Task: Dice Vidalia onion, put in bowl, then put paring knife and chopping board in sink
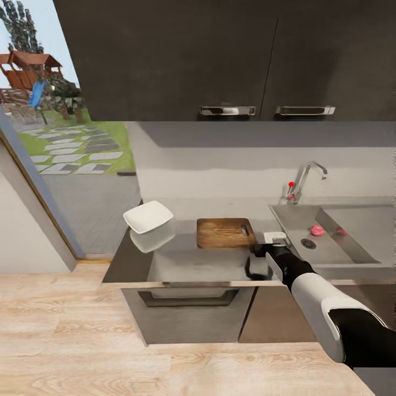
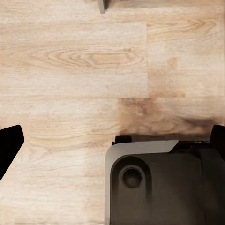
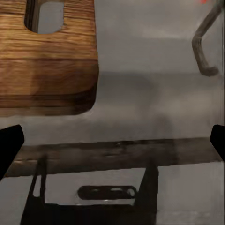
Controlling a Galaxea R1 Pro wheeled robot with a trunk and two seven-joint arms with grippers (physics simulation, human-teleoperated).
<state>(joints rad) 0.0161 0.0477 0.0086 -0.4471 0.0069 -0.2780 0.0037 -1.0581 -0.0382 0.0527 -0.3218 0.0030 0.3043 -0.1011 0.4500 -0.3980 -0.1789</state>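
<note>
- Pinkish-red rounded Vidalia onion (image 1: 317, 230) lying in the grey steel sink (image 1: 352, 258) at right of the head view; not yet taken out.
- Dark brown wooden chopping board (image 1: 224, 233) at centre, bare of dice; white squarish bowl (image 1: 149, 218) left of it, on the glossy grey countertop (image 1: 209, 264).
- Right gripper (image 1: 266, 242) just beside the board's right edge; fingertips spread wide in the wrist view, gripping nothing.
- Left gripper (image 2: 112, 140) over pale plank floor (image 2: 70, 61), fingers likewise apart, nothing held.
- Dicing, filling the bowl, sinking knife and board: all left to do, judging by this.

Head view of the kitchen. Glossy grey countertop (image 1: 187, 264) at centre. White bowl (image 1: 149, 224) at 9 o'clock from the chopping board (image 1: 223, 232); the dark right gripper is at the board's 3 o'clock end. Sink (image 1: 330, 250) farther toward 3 o'clock, Vidalia onion (image 1: 317, 230) inside near the drain. Right arm (image 1: 319, 297) reaches over the counter edge between board and sink.
</note>
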